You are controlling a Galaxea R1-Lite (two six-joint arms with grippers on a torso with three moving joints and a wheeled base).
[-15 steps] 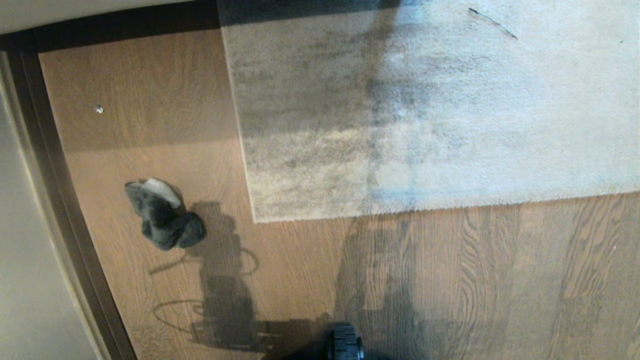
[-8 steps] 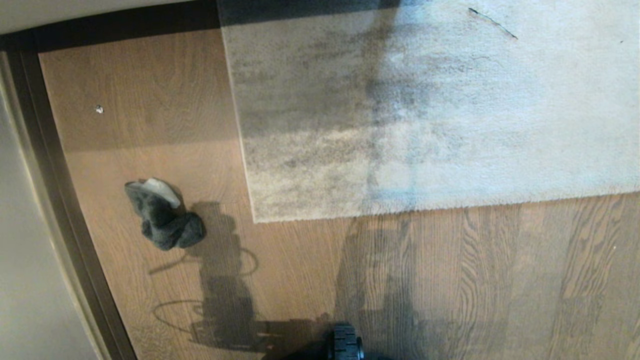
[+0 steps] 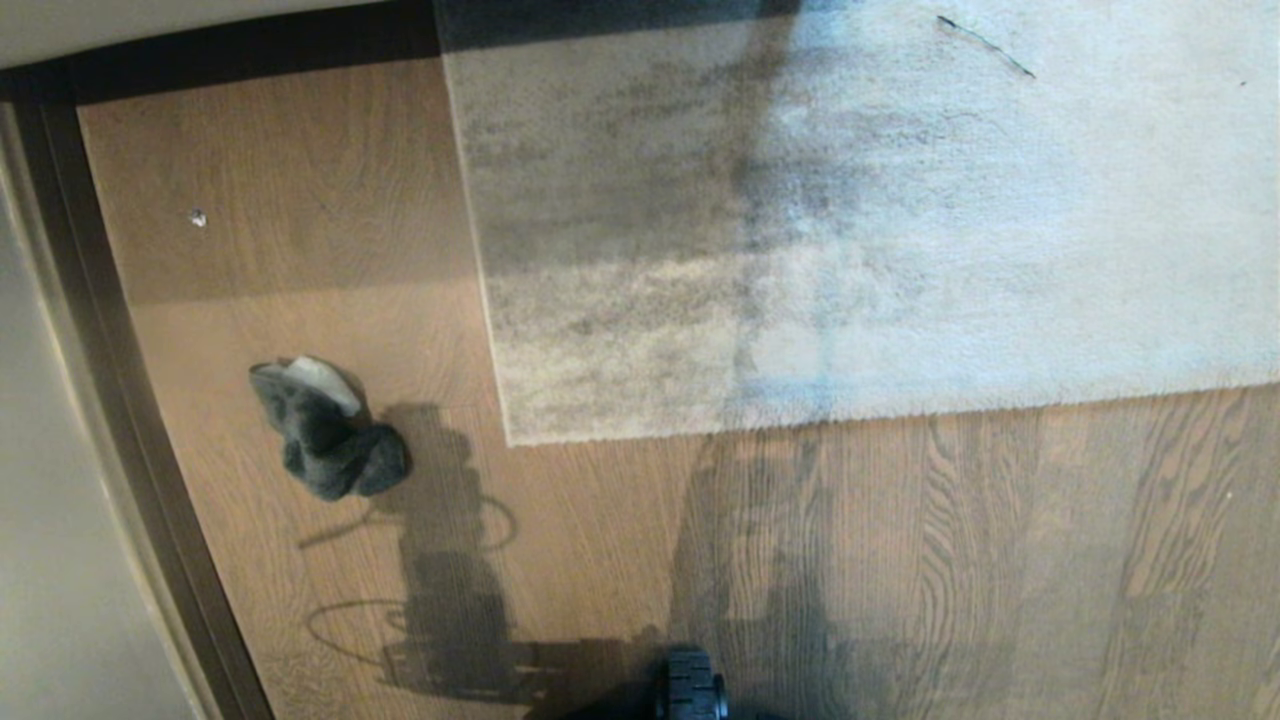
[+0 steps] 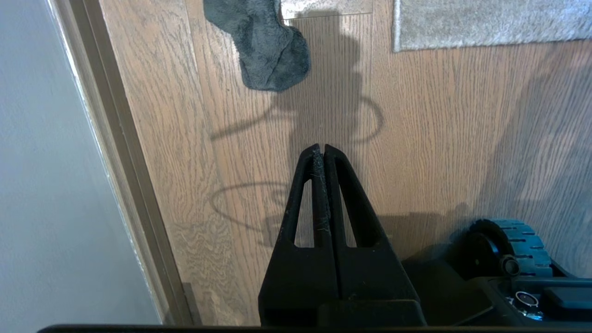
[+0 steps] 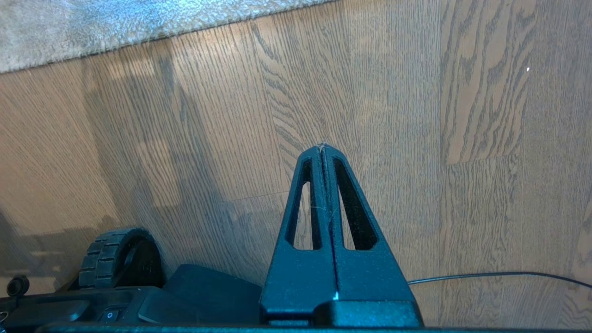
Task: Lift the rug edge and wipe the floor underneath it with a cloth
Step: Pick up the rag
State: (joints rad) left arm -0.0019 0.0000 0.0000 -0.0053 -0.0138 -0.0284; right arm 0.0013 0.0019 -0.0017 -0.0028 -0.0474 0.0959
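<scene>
A pale grey rug (image 3: 850, 220) with darker mottled patches lies flat on the floor (image 3: 900, 560), brown wood-grain planks. The rug edge (image 3: 800, 420) runs across the head view to a square corner (image 3: 510, 440); it also shows as the rug edge (image 4: 485, 45) and rug edge (image 5: 138, 39). The cloth (image 3: 325, 430), dark grey and bunched with a lighter inner face, lies on the floor left of the corner, also seen as the cloth (image 4: 268, 46). My left gripper (image 4: 323, 147) hangs shut and empty above the floor, short of the cloth. My right gripper (image 5: 323, 147) hangs shut and empty over bare planks.
A dark skirting strip (image 3: 120, 400) and a pale wall (image 3: 50, 500) border the floor on the left and at the back. My base's wheel (image 3: 690, 690) sits at the near edge. A thin cable (image 5: 499, 275) lies on the floor beside the right gripper. A small speck (image 3: 198, 217) lies far left.
</scene>
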